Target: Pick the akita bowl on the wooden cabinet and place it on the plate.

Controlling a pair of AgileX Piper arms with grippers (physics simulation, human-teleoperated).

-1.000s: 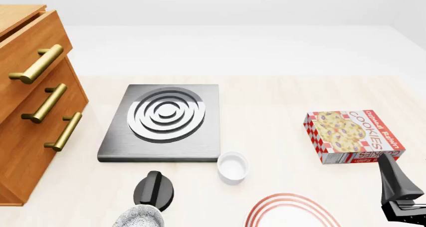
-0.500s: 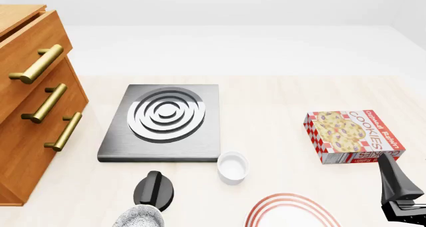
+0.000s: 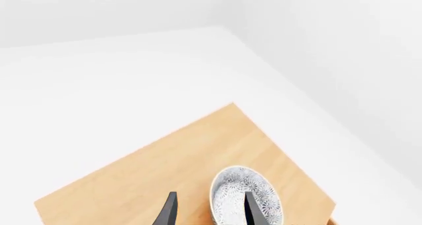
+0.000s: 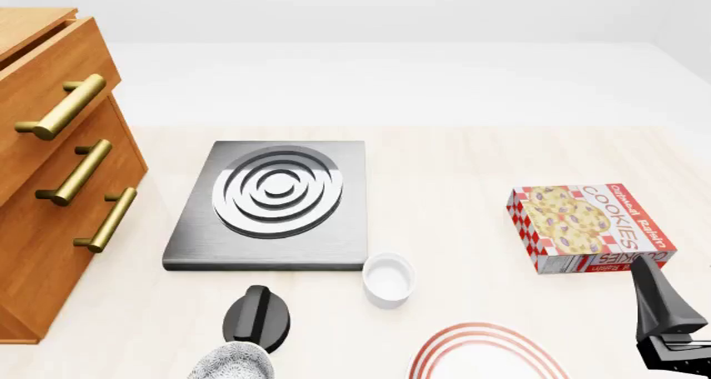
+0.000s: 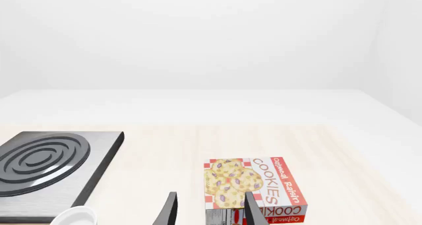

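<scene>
The akita bowl (image 3: 245, 194), speckled grey-white with a thin dark rim, sits on the top of the wooden cabinet (image 3: 171, 170) near its corner. My left gripper (image 3: 211, 212) is open just above it. One finger (image 3: 254, 210) is over the bowl's inside and the other (image 3: 168, 211) is over bare wood, so the rim lies between them. The cabinet (image 4: 56, 187) fills the front view's left; the bowl and left gripper are out of that view. The plate (image 4: 478, 356) with red rings is cut off at the bottom edge. My right gripper (image 5: 211, 212) is open and holds nothing.
A grey stove (image 4: 272, 200) lies mid-table, with a small white bowl (image 4: 389, 277) and a black knob-like object (image 4: 258, 316) in front of it. A second speckled bowl (image 4: 233, 364) sits at the bottom edge. A cookies box (image 4: 589, 227) lies just beyond the right finger (image 4: 655, 300).
</scene>
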